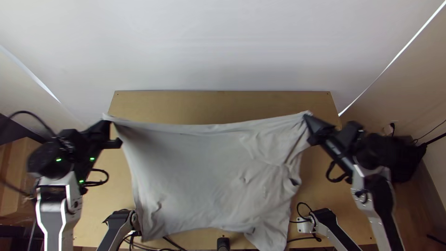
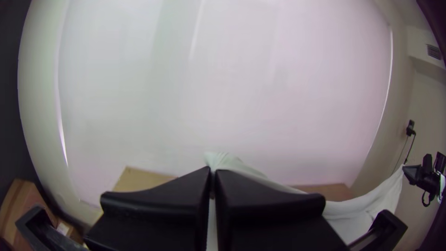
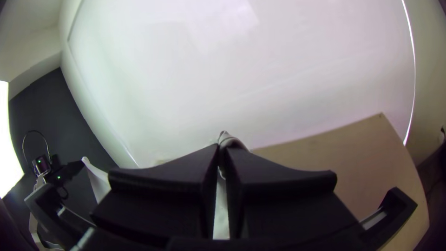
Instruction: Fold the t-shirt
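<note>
From the top view I have the grey t-shirt [image 1: 209,172] stretched out between my left gripper [image 1: 106,122] and right gripper [image 1: 308,119], over the wooden table [image 1: 223,103], its top edge sagging slightly and its lower end reaching past the near edge. The left wrist view shows me a bit of cloth pinched between closed fingers [image 2: 158,195]; the right wrist view shows a small rounded fold of it poking up from my other clamped fingertips [image 3: 236,160].

Bright, soft light is washing the white wall [image 2: 278,93] beyond the jaws. Right wrist view: glare [image 3: 6,139] is blowing out well aside of the jaws; fisheye is bending wall edges.
</note>
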Robot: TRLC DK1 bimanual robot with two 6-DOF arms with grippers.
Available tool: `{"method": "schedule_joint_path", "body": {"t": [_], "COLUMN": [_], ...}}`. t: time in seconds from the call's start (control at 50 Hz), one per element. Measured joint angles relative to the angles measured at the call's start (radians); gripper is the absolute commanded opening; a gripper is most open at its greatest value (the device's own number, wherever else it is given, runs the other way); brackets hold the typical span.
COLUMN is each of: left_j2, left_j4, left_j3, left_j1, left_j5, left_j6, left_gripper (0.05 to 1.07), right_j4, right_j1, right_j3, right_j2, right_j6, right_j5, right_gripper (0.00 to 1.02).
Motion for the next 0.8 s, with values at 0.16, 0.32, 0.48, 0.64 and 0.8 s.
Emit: {"method": "schedule_joint_path", "body": {"t": [0.16, 0.32, 0.48, 0.64, 0.8], "left_j2": [0.041, 0.182, 0.369, 0.572, 0.768], "left_j4": [0.143, 0.306, 0.448, 0.510, 0.523], "left_j3": [-0.199, -0.248, -0.250, -0.220, -0.105], "left_j1": [0.008, 0.008, 0.009, 0.009, 0.009], "left_j5": [0.003, 0.004, 0.003, 0.003, 0.007], "left_j6": [0.003, 0.003, 0.003, 0.003, 0.003], "left_gripper": [0.08, 0.08, 0.08, 0.08, 0.08], "right_j4": [0.134, 0.263, 0.360, 0.372, 0.421], "right_j1": [0.006, 0.002, -0.026, -0.055, -0.084], "right_j3": [-0.206, -0.244, -0.240, -0.174, -0.084], "right_j2": [0.044, 0.177, 0.341, 0.539, 0.721], "right_j6": [0.018, 0.018, 0.019, 0.018, 0.018], "right_j5": [0.000, 0.003, 0.002, 0.003, 0.000], "right_gripper": [0.02, 0.02, 0.02, 0.02, 0.02]}}
